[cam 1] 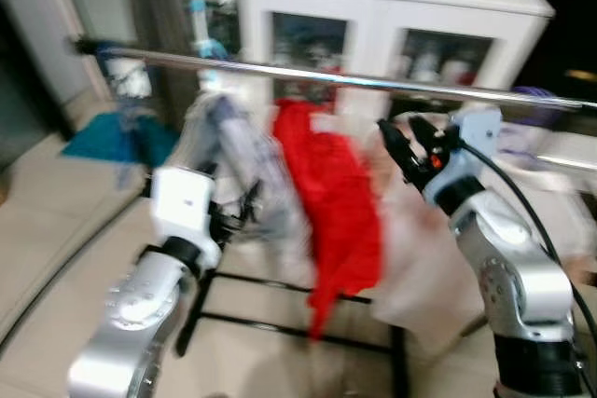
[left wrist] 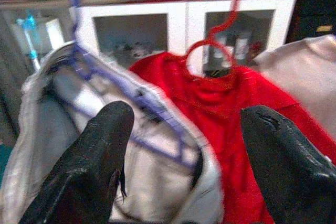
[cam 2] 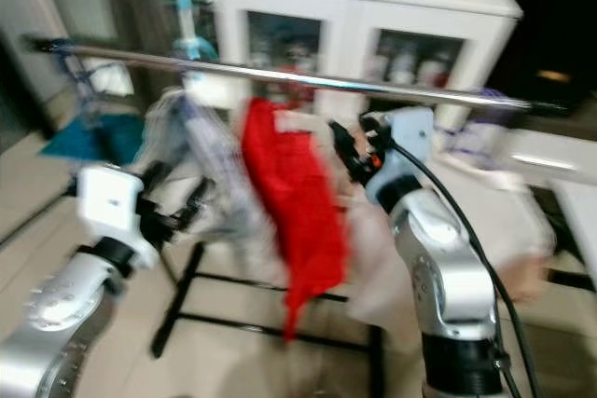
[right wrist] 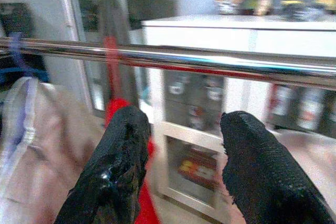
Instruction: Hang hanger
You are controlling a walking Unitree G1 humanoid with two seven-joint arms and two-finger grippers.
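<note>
- A chrome rail [cam 1: 317, 75] runs across the upper half of the frame in the head views, sloping slightly down from upper left to right, on a black floor stand [cam 1: 280, 323] whose bars show low in the centre.
- Three garments hang from it side by side: a pale grey-white one [cam 1: 238, 160] on the left, a red shirt [cam 1: 331, 202] in the middle and a pale pink one [cam 1: 424, 258] on the right.
- The red hanger [left wrist: 218, 30] carries the red shirt — in the left wrist view its hook is looped over the rail at top centre.
- The grey-white garment sits on a purple hanger [left wrist: 126, 98], whose hook also goes up to the rail at the upper left of that wrist view.
- The left gripper [left wrist: 184, 166] is held below the rail in front of the grey-white garment, fingers spread wide with nothing between them.
- The right gripper [right wrist: 181, 166] is raised right of centre, just under the rail beside the pink garment — its fingers are parted and hold nothing.
- Behind the rail, at the top of the frame, stands a white cabinet [cam 1: 392, 6] with glass doors.
- Something teal [cam 1: 117, 137] lies on the floor at the left edge, and the head views are blurred.
</note>
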